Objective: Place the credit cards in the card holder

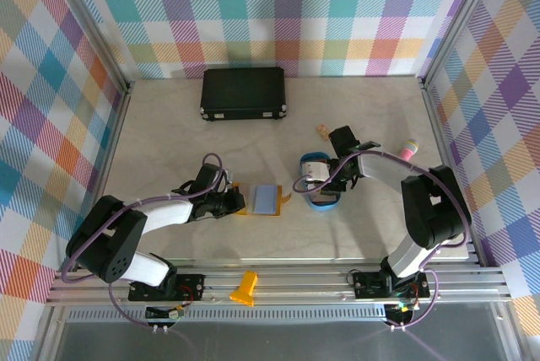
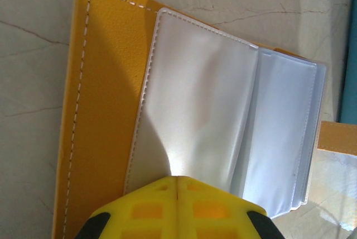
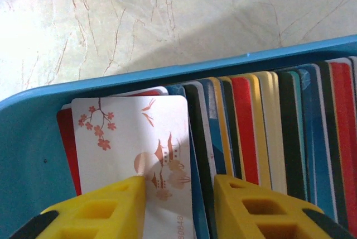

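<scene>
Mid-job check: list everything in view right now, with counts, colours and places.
card holder: one, mustard yellow with pale pockets, lying open mid-table
credit cards: many, count unclear, mixed colours, packed on edge in the tray
tray: one, blue, right of the card holder
case: one, black, far centre
small item: one, tan, beyond the tray, too small to identify
pink item: one, pink, far right
orange piece: one, orange-yellow, on the front rail
left gripper: one, yellow fingers, shut, over the card holder's edge
right gripper: one, yellow fingers, open, over the credit cards
</scene>
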